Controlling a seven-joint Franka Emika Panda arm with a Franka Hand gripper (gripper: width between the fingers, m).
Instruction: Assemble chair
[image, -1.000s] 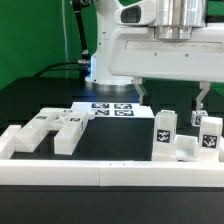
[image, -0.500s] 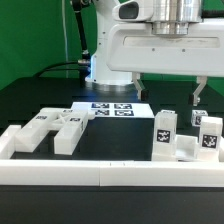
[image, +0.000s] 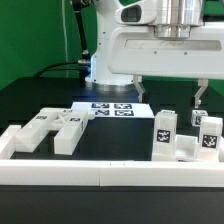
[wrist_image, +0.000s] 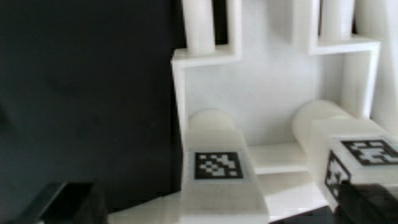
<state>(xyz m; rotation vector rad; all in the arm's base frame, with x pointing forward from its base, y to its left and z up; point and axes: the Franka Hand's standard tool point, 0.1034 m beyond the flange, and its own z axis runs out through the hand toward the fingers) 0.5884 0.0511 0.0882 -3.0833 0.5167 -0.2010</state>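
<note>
Wrist view: two chair parts (wrist_image: 217, 135) each bear a black-and-white square tag (wrist_image: 217, 165).

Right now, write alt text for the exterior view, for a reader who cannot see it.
The robot's gripper hangs open and empty over a black table. Behind a low white border rail, tagged flat chair pieces lie at the exterior view's left and upright chair blocks stand at its right, with the marker board farther back between them.
</note>
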